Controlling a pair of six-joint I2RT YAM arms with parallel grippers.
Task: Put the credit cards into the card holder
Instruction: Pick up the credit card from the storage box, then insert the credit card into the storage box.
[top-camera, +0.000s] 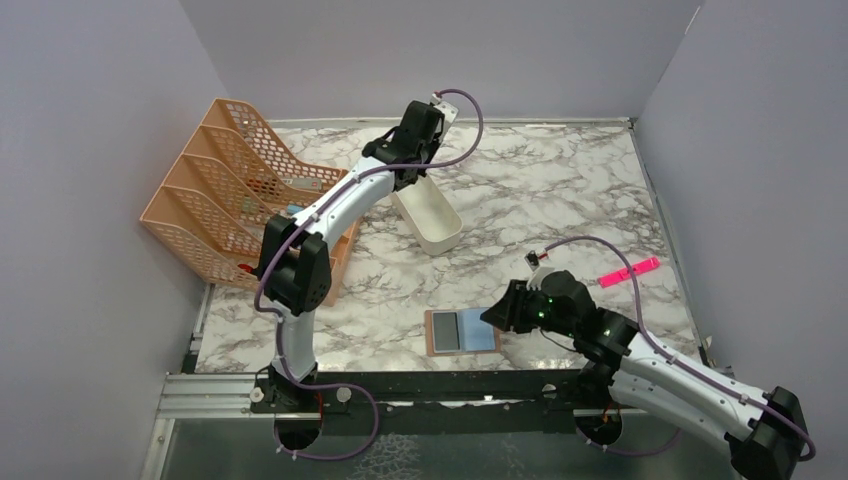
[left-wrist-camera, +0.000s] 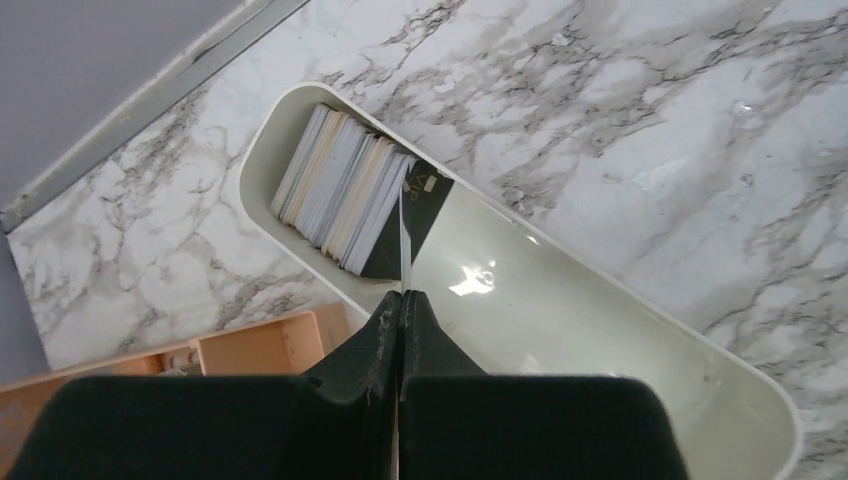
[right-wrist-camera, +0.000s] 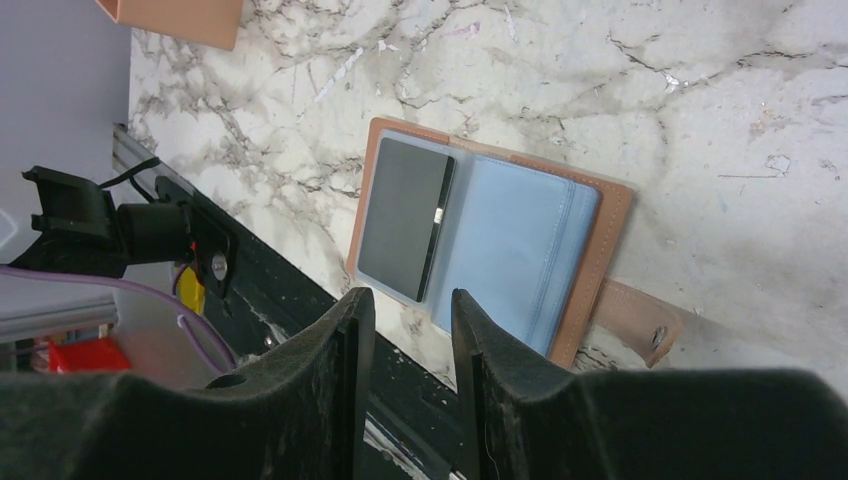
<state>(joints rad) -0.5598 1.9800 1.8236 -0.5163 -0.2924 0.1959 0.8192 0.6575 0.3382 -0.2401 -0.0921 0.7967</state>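
**Top view.** The left gripper (top-camera: 408, 178) is seen over the far end of the white tray (top-camera: 436, 236), beside the orange mesh rack (top-camera: 215, 195). The card holder (top-camera: 462, 331) is laid open near the front edge of the table, with the right gripper (top-camera: 503, 312) just at its right side. A pink highlighter (top-camera: 628, 271) is noted well apart, further right.

**Left wrist.** The fingers are pressed together on one thin card, the pinched card (left-wrist-camera: 403, 245), which is seen edge-on and upright over the tray. The other credit cards (left-wrist-camera: 335, 190) are packed on edge at the tray's end. A straight upward lift is advised until the tray wall is cleared. A neighbouring card could be dragged out, or the card could swivel in so narrow a pinch.

**Right wrist.** The fingers are spread, and nothing is held between them. A dark card (right-wrist-camera: 400, 215) is seated in the holder's left half, and a light blue pocket (right-wrist-camera: 510, 250) is shown on the right. Whether that pocket is filled cannot be told. The holder is probably best pinned at one edge while the card is slid in at a shallow angle.
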